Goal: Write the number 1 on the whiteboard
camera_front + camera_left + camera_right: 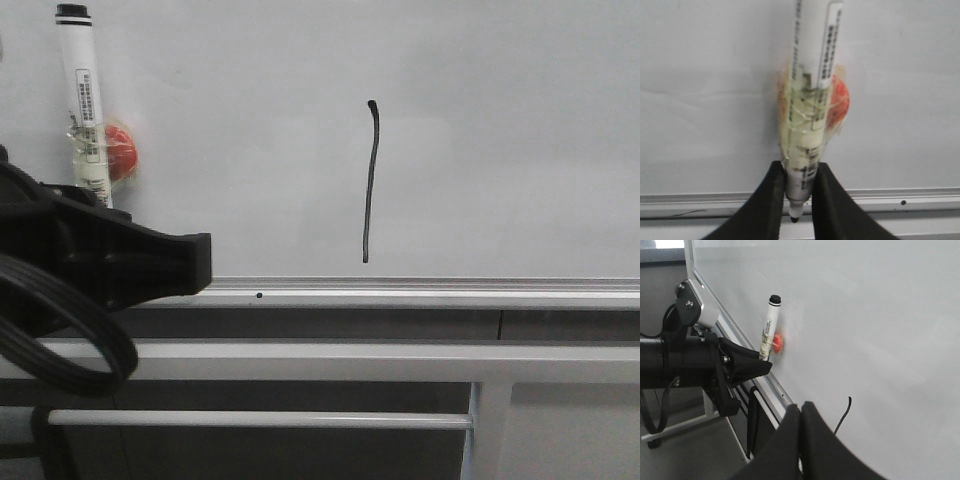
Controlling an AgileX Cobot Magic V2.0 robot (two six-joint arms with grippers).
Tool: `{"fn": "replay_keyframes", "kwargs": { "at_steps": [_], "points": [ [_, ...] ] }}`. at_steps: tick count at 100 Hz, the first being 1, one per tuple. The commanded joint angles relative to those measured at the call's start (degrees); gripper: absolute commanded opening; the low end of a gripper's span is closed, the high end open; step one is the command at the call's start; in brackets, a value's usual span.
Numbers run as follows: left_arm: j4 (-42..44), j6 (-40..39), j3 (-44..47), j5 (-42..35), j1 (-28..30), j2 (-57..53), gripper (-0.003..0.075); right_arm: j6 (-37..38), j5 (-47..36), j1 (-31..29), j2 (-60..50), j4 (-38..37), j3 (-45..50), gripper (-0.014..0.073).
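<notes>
Fingers of the right gripper (801, 425) sit nearest in the right wrist view, two black prongs pressed together with nothing between them, just in front of the board. Beyond them, the left gripper (798, 197) pinches a white marker pen (807, 110) by its lower barrel, its nib end poking out below the jaws; clear tape wraps the barrel and binds a red object (839, 102) to its side. In the front view the pen (83, 105) stands nearly upright at the far left, its black cap end on top, rising out of the black left arm (90, 260). Farthest back is the whiteboard (500, 140), glossy white, with a silver bottom rail (420, 295) above grey frame bars (330, 362). The number 1 (370, 180) sits near the board's middle, a thin black, slightly curved vertical stroke ending just above the rail, well apart from the pen.
</notes>
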Motion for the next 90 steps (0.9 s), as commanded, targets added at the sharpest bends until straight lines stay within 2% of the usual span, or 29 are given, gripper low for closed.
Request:
{"fn": "replay_keyframes", "kwargs": {
  "at_steps": [1,12,32,70,90],
  "points": [
    [3.7,0.1,-1.0,-7.9,0.1,-1.7,-0.0018,-0.2,-3.7,-0.4,0.4,-0.4,-1.6,-0.0063],
    [3.7,0.0,-1.0,-6.8,0.1,-1.7,0.0033,-0.2,-3.7,-0.4,0.4,-0.4,-1.6,-0.0063],
    [3.3,-0.1,-1.0,-7.4,0.1,-1.7,0.0264,-0.2,-3.6,-0.4,0.4,-0.4,-1.6,-0.0063],
    [3.1,-0.1,-1.0,-7.3,0.1,-1.7,0.0285,-0.2,-3.6,-0.4,0.4,-0.4,-1.6,-0.0063],
    [-3.4,0.1,-1.0,-9.1,-1.4,-3.5,0.0298,-0.2,-3.6,-0.4,0.4,-0.4,-1.6,-0.0063]
  ]
}}
